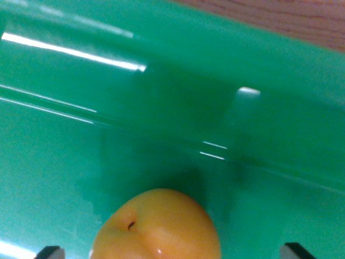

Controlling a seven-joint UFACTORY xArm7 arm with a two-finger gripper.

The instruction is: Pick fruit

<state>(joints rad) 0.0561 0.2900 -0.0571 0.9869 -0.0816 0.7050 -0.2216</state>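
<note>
I see an orange-yellow fruit (157,226) at six o'clock, its skin smooth with a small dark stem dimple and a faint crease. Around it spreads a glossy green tray (161,108), streaked with white glare lines toward ten o'clock. At one o'clock a strip of reddish-brown, wood-grained bench (291,19) shows. My hand's fingertips (50,252) look black.

we see only the tips of our gripper (175,252) at the bottom edge of the wrist view: one dark fingertip (50,252) low on the wrist view's left, the other low on the right. they stand wide apart, jaws spread. the rest of our arm is out of view.
</note>
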